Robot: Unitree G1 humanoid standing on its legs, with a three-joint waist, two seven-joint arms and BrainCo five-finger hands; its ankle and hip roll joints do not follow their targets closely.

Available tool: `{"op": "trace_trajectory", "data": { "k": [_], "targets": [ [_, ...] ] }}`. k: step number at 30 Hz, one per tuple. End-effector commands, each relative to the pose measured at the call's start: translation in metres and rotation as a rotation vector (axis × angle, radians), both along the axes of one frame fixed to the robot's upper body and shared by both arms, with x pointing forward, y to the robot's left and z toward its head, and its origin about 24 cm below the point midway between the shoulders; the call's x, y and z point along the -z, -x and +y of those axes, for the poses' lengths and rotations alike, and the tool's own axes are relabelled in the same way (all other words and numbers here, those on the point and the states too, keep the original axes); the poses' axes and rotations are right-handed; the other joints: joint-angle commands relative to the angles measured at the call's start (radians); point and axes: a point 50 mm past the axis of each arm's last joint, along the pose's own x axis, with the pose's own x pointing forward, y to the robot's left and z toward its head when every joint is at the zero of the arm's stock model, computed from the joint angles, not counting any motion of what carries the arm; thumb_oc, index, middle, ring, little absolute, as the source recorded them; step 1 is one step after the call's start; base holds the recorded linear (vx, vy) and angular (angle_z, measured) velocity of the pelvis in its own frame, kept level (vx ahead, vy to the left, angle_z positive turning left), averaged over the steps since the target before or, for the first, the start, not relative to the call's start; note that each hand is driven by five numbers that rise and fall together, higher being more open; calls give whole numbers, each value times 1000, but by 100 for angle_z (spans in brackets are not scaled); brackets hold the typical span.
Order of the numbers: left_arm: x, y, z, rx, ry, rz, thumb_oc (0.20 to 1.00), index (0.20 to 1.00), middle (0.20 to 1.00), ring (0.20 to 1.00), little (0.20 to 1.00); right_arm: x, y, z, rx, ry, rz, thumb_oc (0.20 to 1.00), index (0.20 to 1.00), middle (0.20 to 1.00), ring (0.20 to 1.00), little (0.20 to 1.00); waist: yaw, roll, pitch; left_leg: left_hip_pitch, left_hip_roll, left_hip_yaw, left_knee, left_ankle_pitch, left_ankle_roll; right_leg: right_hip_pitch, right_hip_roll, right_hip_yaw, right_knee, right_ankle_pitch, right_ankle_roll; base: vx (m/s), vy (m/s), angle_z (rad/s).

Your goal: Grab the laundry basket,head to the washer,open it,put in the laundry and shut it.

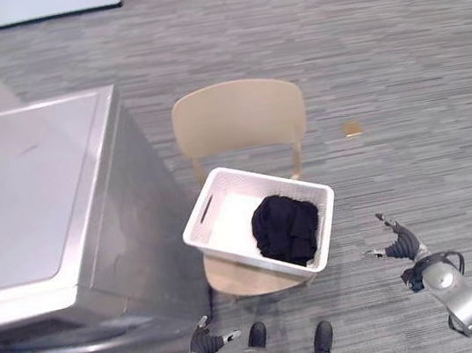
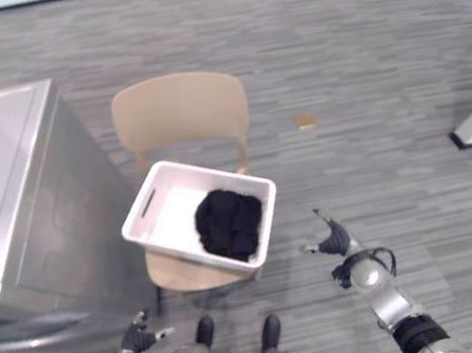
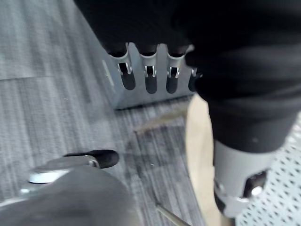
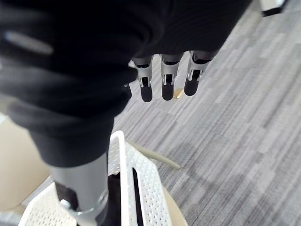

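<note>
White perforated laundry basket [image 1: 225, 222] sits on seat of wooden chair [image 1: 239, 118], raised within reach, just beside silver washer [image 1: 36, 206]. Black laundry [image 1: 286, 227] heaped at one end inside; rest of basket bare. Right hand [image 1: 397, 243] hovers near basket's right side, fingers straight, grasping nothing. Left hand [image 1: 209, 338] low by washer, fingers relaxed, empty. Basket not yet grabbed.

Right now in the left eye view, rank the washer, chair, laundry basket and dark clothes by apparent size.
1. Washer, clearly largest, and it is nearest the camera.
2. Wooden chair and white laundry basket: similar, and the basket hides the seat, so unranked.
3. Dark clothes, smallest.
</note>
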Motion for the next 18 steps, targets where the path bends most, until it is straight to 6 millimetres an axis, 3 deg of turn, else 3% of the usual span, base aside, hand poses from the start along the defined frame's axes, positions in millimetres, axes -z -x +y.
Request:
{"op": "trace_trajectory", "data": {
  "k": [1,8,12,18],
  "targets": [
    [-16,-26,14,3,-75,-107,1000,1000,1000,1000,1000,-14,1,-3,-94,136,-63,1000,1000,1000,1000,1000,-73,-25,-27,2,-10,146,-51,50,12,65,-83,-85,53,-157,142,58,39,98],
    [-11,-17,24,13,-128,-67,1000,1000,1000,1000,1000,-36,-24,2,-233,360,-119,1000,1000,1000,1000,1000,-32,-41,-22,-3,-25,140,-70,51,21,62,-104,-119,89,-176,145,88,56,37],
    [-17,-26,31,-11,-148,-102,1000,1000,1000,1000,1000,-42,-48,5,-256,481,-134,1000,1000,1000,1000,1000,7,-55,11,-49,-35,130,-51,52,26,22,-115,-121,111,-169,148,-2,14,5],
    [-21,-38,25,-23,-127,-143,1000,1000,1000,1000,1000,-48,-79,5,-232,644,-119,1000,1000,1000,1000,1000,54,-38,56,-94,-48,94,-61,54,14,-27,-122,-118,129,-176,154,17,11,9]
  ]
}}
